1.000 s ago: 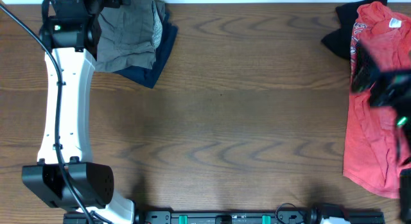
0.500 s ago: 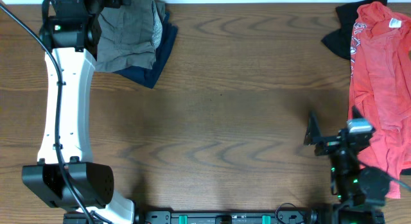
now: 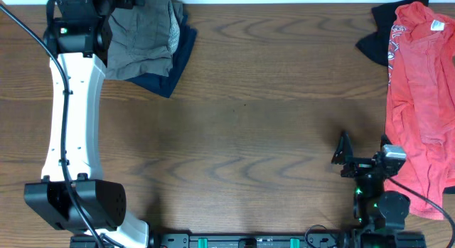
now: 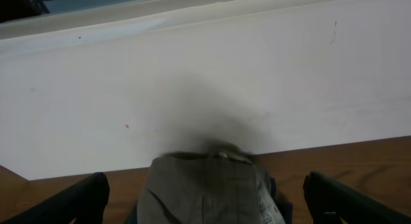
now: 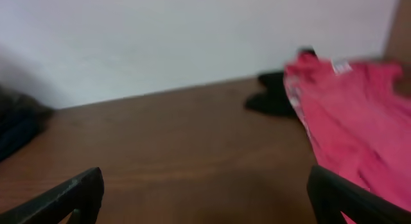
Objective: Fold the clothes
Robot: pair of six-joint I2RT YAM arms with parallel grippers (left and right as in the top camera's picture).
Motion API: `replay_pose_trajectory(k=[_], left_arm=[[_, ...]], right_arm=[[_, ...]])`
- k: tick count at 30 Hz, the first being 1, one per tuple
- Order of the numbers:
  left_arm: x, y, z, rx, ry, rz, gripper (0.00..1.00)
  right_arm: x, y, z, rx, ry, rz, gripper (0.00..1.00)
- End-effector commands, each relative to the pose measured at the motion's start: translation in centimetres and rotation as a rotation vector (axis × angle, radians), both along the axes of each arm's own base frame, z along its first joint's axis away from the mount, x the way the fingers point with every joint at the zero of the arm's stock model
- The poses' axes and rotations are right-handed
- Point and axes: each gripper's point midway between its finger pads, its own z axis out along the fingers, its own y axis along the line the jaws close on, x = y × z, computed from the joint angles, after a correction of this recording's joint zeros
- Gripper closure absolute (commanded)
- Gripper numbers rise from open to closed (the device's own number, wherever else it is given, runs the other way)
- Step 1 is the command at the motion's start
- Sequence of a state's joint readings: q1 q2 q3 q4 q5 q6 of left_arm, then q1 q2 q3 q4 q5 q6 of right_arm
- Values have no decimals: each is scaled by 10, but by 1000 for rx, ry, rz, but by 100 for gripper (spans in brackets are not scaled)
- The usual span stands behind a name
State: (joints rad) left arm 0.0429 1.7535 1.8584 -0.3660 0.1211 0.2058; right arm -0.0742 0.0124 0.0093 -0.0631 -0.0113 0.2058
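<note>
The grey shorts (image 3: 142,35) lie bunched at the far left corner of the counter (image 3: 249,120), on top of a navy garment (image 3: 176,63) whose edge sticks out to the right and below them. The left arm (image 3: 71,113) reaches straight up the left side of the counter to that pile, and its wrist sits over the left edge of the shorts. In the left wrist view, the left claw (image 4: 205,185) is spread wide, with one finger (image 4: 80,198) in each lower corner. The shorts sit between the fingers, with their waistband toward the white wall (image 4: 205,76). Neither finger can be seen touching the cloth.

A red shirt (image 3: 419,99) lies spread along the right edge of the counter and runs off the picture on the right. A black garment (image 3: 371,40) pokes out from under its upper left side.

The right arm (image 3: 380,205) is low at the near right. Its wrist is just beside the shirt's lower left edge, over bare wood. The right claw (image 5: 204,185) is also wide open and holds nothing. Its view is blurred but looks across the counter, with the red shirt and the black garment at the right and a dark heap at the far left.
</note>
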Motion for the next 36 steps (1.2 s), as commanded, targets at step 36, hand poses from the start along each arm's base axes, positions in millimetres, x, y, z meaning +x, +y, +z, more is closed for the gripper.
replay_pose_trajectory(k=[36], left_arm=[[-35,6,-28,-4,177,32,2]], right_arm=[[-1,-11,-1,72,-6,-73,1]])
